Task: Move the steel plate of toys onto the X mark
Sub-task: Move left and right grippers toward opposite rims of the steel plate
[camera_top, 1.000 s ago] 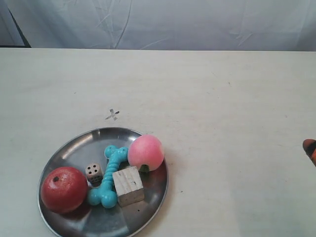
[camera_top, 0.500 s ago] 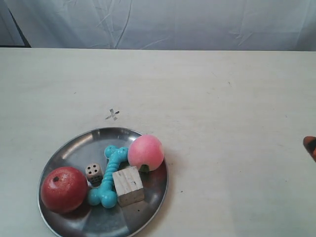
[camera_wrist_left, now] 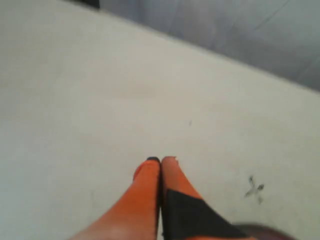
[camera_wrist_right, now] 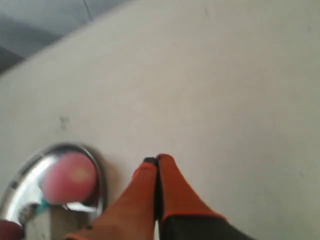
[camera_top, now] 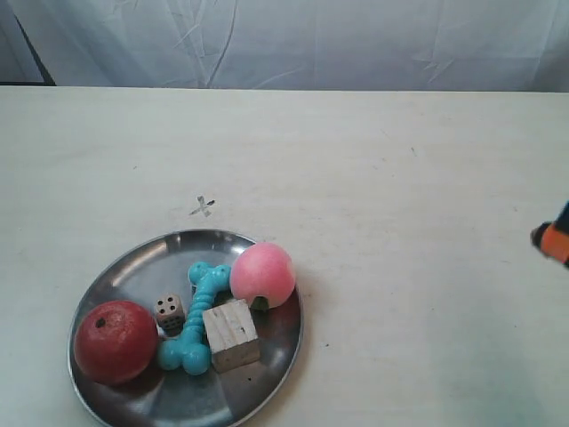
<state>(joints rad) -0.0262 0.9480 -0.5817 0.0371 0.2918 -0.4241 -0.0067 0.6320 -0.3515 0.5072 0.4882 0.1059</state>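
Observation:
The steel plate (camera_top: 133,267) lies near the table's front in the exterior view. It holds a red apple-like ball (camera_top: 115,342), a pink peach (camera_top: 262,275), a turquoise bone (camera_top: 196,317), a pale wooden cube (camera_top: 230,334) and a white die (camera_top: 169,311). The X mark (camera_top: 203,206) is drawn on the table just beyond the plate's far rim. My right gripper (camera_wrist_right: 156,160) is shut and empty, apart from the plate (camera_wrist_right: 95,172) and peach (camera_wrist_right: 68,177). It shows as an orange tip (camera_top: 553,238) at the exterior view's right edge. My left gripper (camera_wrist_left: 160,160) is shut and empty, with the X mark (camera_wrist_left: 254,188) off to one side.
A pale cloth backdrop (camera_top: 293,40) hangs behind the table's far edge. The white tabletop (camera_top: 400,178) stretches wide between the plate and the orange tip at the exterior view's right.
The orange gripper tip at the exterior view's right edge has shifted slightly upward along that edge. The plate and toys have not moved.

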